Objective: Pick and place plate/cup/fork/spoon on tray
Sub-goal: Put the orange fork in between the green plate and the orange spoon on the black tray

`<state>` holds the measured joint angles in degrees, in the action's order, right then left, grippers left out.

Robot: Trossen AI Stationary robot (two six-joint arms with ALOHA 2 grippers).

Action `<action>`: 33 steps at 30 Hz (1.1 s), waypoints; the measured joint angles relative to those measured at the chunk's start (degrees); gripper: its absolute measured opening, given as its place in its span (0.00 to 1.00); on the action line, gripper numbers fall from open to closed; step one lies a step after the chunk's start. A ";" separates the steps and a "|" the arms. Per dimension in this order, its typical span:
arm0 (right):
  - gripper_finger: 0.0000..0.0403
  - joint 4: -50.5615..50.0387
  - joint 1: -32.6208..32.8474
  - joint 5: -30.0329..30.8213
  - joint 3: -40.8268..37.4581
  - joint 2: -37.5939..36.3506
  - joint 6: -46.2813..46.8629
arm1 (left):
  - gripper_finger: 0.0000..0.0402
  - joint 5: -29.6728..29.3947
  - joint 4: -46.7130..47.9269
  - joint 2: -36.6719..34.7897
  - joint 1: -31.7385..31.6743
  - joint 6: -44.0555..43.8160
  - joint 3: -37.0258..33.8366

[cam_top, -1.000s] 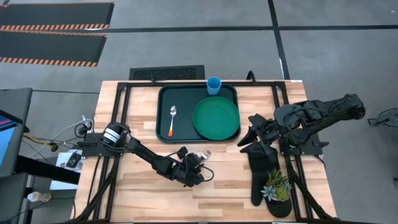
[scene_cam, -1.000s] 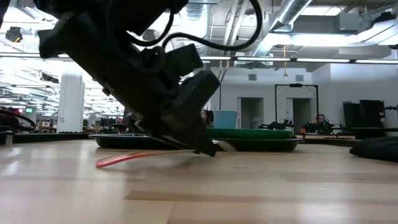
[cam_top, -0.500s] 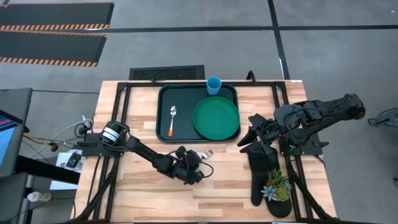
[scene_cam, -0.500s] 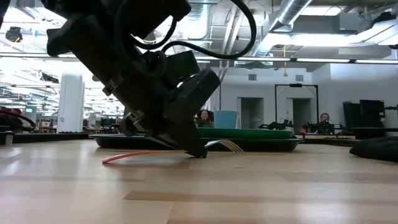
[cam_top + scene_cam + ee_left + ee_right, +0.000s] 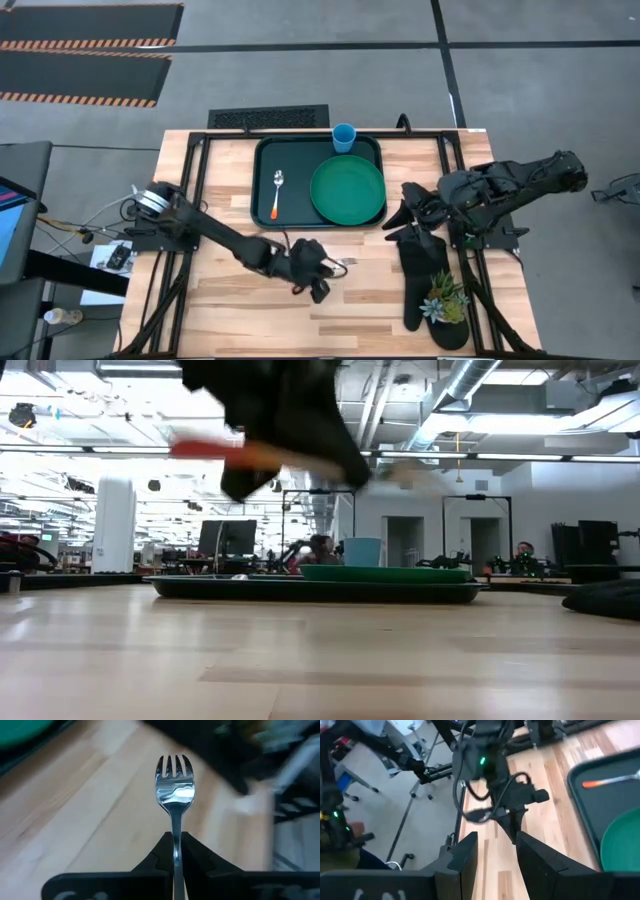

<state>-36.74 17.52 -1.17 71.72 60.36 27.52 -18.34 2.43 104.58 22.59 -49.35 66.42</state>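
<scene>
My left gripper (image 5: 322, 272) is shut on the fork (image 5: 174, 775), high above the bare wood near the table's middle. In the low view the fork's orange handle (image 5: 205, 448) sticks out behind the gripper. The dark green tray (image 5: 264, 205) lies at the far middle. On it are the green plate (image 5: 347, 190) and the orange-handled spoon (image 5: 277, 193). The blue cup (image 5: 343, 137) stands at the tray's far edge. My right gripper (image 5: 402, 214) hangs open and empty just right of the tray. My left gripper pinches the fork's silver neck (image 5: 176, 842), just behind the tines, between its two fingers. The tines (image 5: 346, 263) stick out past the fingertips toward the table's right edge. The fork is lifted clear of the table and lies about level.
A black oven mitt (image 5: 424, 275) and a small potted plant (image 5: 445, 298) lie at the near right, under my right arm. Bare wood stretches along the near edge and to the left of the tray.
My left gripper has risen from the table top with the fork and moved slightly toward the right edge. The fork first lay flat on the wood, and now hangs clear and about level.
</scene>
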 joint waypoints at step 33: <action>0.68 48.68 -1.44 8.71 0.11 5.36 -41.54 | 0.01 27.94 -36.28 -27.56 -11.97 0.17 0.06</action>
<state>11.94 16.07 7.54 71.83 65.73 -14.01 9.61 -33.85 77.01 10.61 -49.19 66.48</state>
